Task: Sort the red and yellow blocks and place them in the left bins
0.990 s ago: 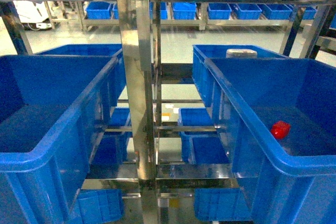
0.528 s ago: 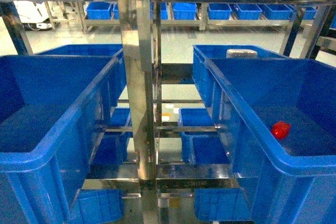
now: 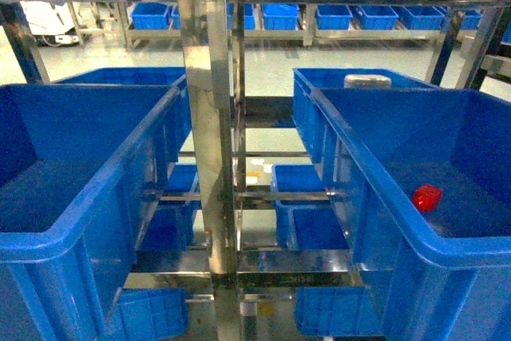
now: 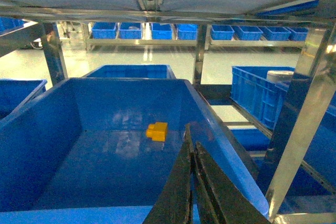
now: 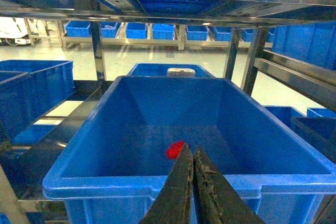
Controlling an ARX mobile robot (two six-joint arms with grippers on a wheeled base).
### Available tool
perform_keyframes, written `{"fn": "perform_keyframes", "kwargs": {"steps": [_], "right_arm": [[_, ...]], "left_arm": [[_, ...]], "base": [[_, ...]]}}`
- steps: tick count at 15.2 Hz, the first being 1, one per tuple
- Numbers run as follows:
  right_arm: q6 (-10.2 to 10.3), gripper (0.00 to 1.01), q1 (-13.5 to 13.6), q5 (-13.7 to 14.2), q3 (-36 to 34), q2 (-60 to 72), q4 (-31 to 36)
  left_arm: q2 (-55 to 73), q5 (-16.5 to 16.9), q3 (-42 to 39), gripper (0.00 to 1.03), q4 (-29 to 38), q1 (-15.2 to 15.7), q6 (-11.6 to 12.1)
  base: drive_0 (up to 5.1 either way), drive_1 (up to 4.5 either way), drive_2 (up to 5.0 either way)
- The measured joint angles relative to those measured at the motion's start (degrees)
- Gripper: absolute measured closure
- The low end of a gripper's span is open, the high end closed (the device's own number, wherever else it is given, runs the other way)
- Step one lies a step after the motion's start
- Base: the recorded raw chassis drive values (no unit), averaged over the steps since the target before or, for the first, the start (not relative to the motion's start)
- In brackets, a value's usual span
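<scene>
In the left wrist view a yellow block (image 4: 157,131) lies on the floor of the left blue bin (image 4: 126,81), toward its back. My left gripper (image 4: 191,136) hangs over that bin's near right part, shut with nothing held, and the block is just up-left of its tips. A red block (image 5: 175,149) (image 3: 426,196) lies in the right blue bin (image 5: 157,182) (image 3: 375,189). My right gripper (image 5: 192,146) is shut and empty above that bin's front rim, its tips right beside the red block in the picture. The head view shows neither gripper, and the left bin (image 3: 88,197) there hides the yellow block.
A steel rack post (image 3: 209,157) stands between the two bins, with a shelf close overhead. Behind each front bin sits another blue bin; the right rear one holds a white object (image 3: 367,81). Lower shelves carry more blue bins (image 3: 299,181).
</scene>
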Motion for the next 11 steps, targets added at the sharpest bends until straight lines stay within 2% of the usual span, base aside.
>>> {"fn": "perform_keyframes", "kwargs": {"steps": [3, 5, 6, 10, 11], "right_arm": [[0.00, 0.99, 0.00, 0.02, 0.00, -2.16, -2.14], [0.00, 0.99, 0.00, 0.04, 0.04, -11.10, -12.50], [0.00, 0.99, 0.00, -0.07, 0.20, -11.76, -11.08], [0.00, 0.99, 0.00, 0.09, 0.04, -11.74, -12.31], [0.00, 0.99, 0.00, 0.11, 0.04, -11.74, -12.28]], "left_arm": [[-3.76, 0.00, 0.00, 1.01, -3.76, 0.00, 0.00], [-6.14, -0.04, 0.00, 1.01, -6.10, 0.00, 0.00], [-6.82, 0.00, 0.00, 1.01, -6.78, 0.00, 0.00], [-9.84, 0.04, 0.00, 1.01, -10.38, 0.00, 0.02], [-16.74, 0.09, 0.04, 1.01, -19.96, 0.00, 0.02]], "base": [[0.0, 0.00, 0.0], [0.0, 0.00, 0.0], [0.0, 0.00, 0.0], [0.0, 0.00, 0.0], [0.0, 0.00, 0.0]]}}
